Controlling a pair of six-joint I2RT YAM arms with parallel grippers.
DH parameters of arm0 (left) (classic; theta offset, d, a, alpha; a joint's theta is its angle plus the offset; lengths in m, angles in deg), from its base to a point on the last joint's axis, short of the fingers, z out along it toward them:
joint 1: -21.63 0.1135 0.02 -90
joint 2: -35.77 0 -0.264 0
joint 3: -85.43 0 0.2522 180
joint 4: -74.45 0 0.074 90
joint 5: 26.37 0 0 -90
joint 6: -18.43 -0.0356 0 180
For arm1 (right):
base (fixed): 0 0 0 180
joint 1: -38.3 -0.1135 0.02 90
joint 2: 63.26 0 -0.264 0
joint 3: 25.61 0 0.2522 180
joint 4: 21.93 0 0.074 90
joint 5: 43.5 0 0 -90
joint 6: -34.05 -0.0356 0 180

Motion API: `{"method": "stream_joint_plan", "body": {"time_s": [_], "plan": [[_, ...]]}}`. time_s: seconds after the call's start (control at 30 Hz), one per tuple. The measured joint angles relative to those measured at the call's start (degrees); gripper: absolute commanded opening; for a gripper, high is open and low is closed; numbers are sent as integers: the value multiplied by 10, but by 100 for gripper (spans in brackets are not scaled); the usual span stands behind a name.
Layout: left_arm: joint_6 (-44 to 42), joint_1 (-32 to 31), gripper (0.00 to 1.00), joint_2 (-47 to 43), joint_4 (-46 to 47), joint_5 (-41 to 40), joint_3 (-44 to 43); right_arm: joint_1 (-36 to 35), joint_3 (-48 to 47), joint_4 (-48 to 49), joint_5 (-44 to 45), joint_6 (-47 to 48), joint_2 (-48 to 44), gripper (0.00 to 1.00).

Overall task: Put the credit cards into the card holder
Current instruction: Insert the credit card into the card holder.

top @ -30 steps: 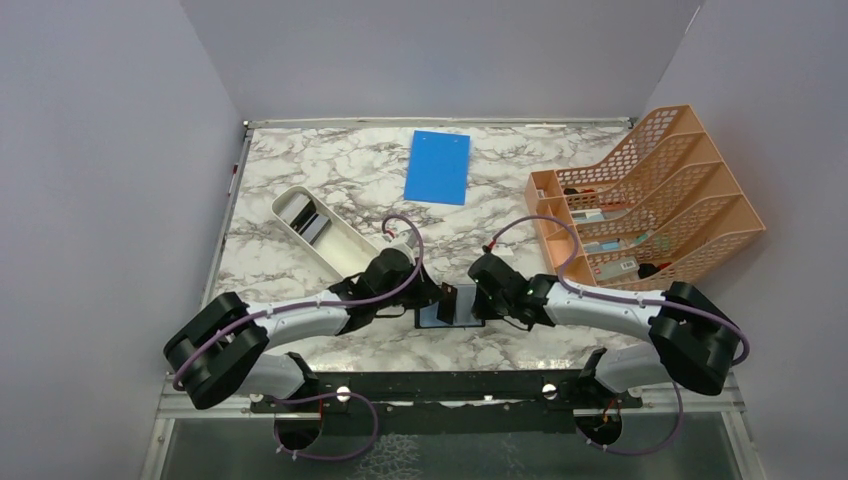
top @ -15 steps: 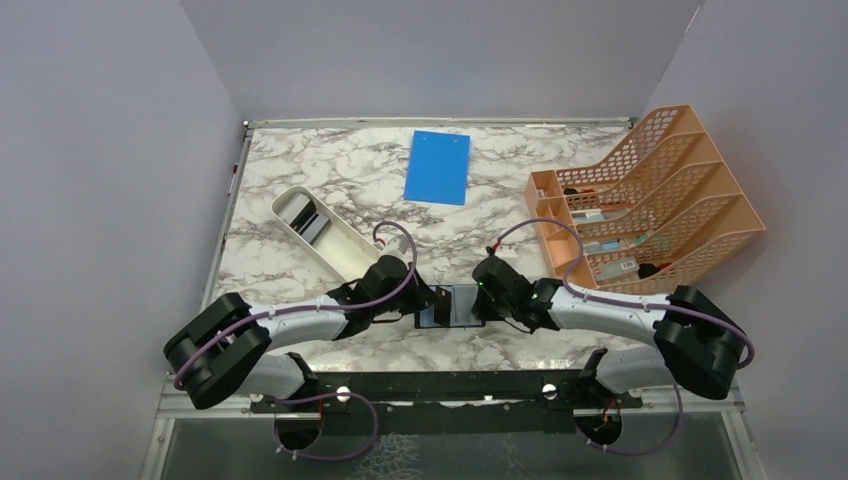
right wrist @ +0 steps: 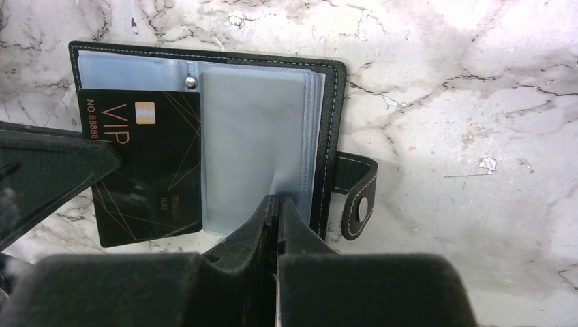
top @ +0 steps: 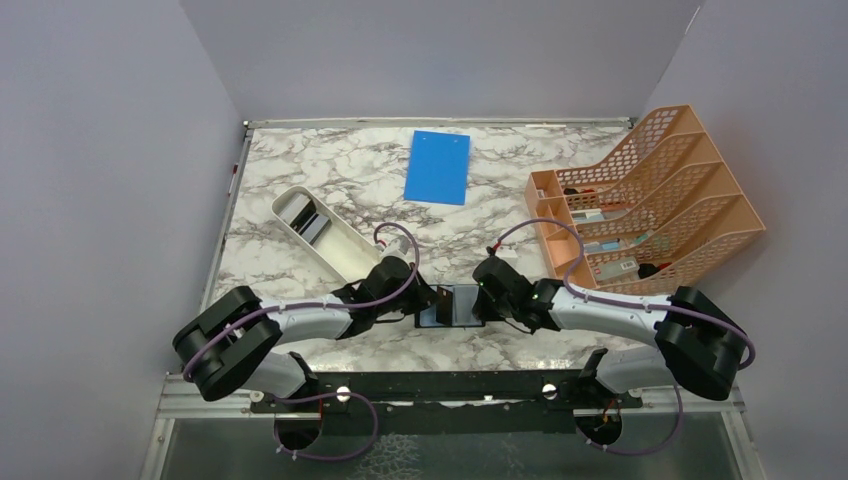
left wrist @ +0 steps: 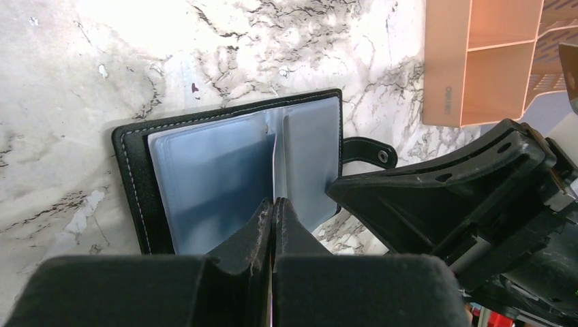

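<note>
The black card holder [top: 452, 306] lies open on the marble near the front edge, its grey-blue pockets up and its snap tab [right wrist: 358, 197] to the side. My left gripper [left wrist: 275, 204] is shut on a black "VIP" credit card [right wrist: 146, 170]. The card lies over one page of the holder [right wrist: 327, 122] and sticks out past its edge. In the left wrist view it shows edge-on as a thin pale line [left wrist: 275, 163]. My right gripper [right wrist: 278, 203] is shut on the edge of a clear pocket page [right wrist: 252, 150]. The two grippers [top: 432, 300] [top: 480, 298] face each other across the holder.
A white oblong tray [top: 345, 248] with dark flat items stands behind the left arm. A large blue board [top: 438, 166] lies at the back middle. An orange mesh rack [top: 650, 205] fills the right side.
Both grippers have stayed much where they were over the open holder. Little has moved in the last half second.
</note>
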Motion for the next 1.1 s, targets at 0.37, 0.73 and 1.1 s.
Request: {"method": "stream_joint_plan", "body": {"time_s": [0.37, 0.73, 1.1], "plan": [[2, 0, 3, 17, 19, 0, 0, 0, 2, -5, 1, 1, -4, 4], [-7, 0, 0, 18, 17, 0, 0, 0, 2, -5, 2, 1, -5, 4], [-4, 0, 0, -15, 14, 0, 2, 0, 3, -4, 2, 1, -5, 4]]}}
